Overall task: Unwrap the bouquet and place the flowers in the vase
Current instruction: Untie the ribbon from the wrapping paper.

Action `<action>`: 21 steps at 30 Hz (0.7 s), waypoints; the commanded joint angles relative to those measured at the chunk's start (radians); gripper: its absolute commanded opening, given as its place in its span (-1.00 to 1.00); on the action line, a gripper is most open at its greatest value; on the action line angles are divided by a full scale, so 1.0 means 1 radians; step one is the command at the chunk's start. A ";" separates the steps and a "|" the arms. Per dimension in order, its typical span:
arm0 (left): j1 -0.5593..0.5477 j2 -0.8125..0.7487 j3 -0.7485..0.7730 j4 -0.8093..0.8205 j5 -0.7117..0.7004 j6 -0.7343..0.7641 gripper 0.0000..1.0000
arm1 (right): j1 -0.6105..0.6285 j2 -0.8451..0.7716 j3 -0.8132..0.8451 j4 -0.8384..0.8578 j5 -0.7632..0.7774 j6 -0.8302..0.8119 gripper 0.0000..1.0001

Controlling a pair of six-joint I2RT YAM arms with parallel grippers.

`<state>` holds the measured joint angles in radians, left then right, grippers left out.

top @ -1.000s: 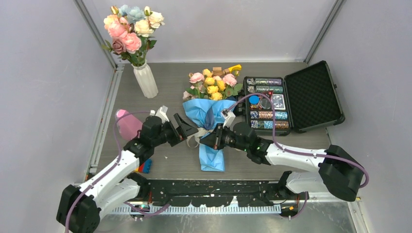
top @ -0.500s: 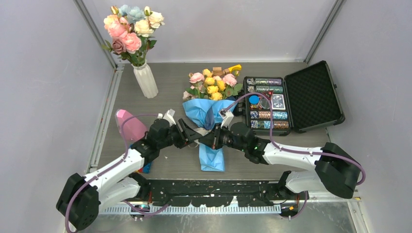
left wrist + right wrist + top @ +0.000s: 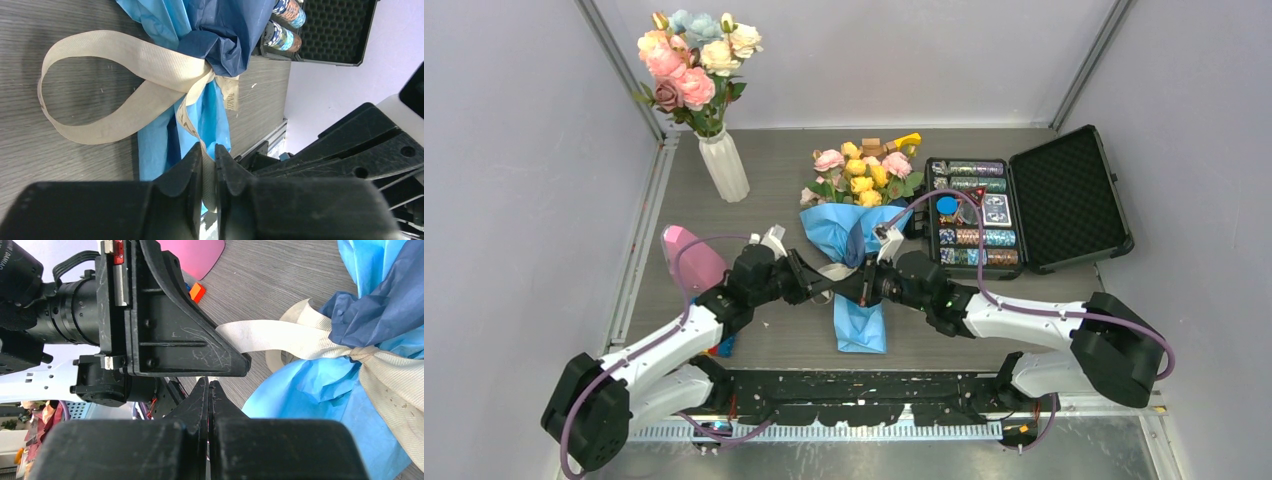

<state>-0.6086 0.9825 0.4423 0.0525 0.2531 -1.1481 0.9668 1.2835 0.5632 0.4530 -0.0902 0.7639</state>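
The bouquet [image 3: 856, 235] lies mid-table in crinkled light and dark blue paper, and the yellow and pink flowers [image 3: 861, 175] point away from me. A cream ribbon [image 3: 125, 55] is knotted round its waist with one big loop on the table. My left gripper [image 3: 208, 148] is shut on a tail of that ribbon, just left of the knot [image 3: 809, 280]. My right gripper [image 3: 208, 381] is shut, tip to tip with the left one [image 3: 861, 288]. A cream sliver shows at its tips; whether it is gripped is unclear. The white ribbed vase [image 3: 724, 167] stands far left.
Larger pink, white and pale-blue blooms [image 3: 692, 60] fill the vase. A pink cone block [image 3: 687, 255] lies left of my left arm. An open black case of poker chips [image 3: 1024, 205] sits right of the bouquet. Small wooden and yellow pieces [image 3: 889, 145] lie behind the flowers.
My left gripper has moved right to the ribbon and closed from wide open onto its tail. The right gripper has stayed shut and barely shifted.
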 commanded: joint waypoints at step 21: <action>0.089 0.256 0.432 -0.563 0.254 0.632 -1.00 | -0.359 -0.266 0.083 -0.752 0.128 -0.019 0.23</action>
<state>-0.5323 1.1969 0.8078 -0.3634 0.4198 -0.6716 0.7017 1.0599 0.6773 -0.1570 0.0402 0.7151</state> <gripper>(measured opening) 0.009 0.599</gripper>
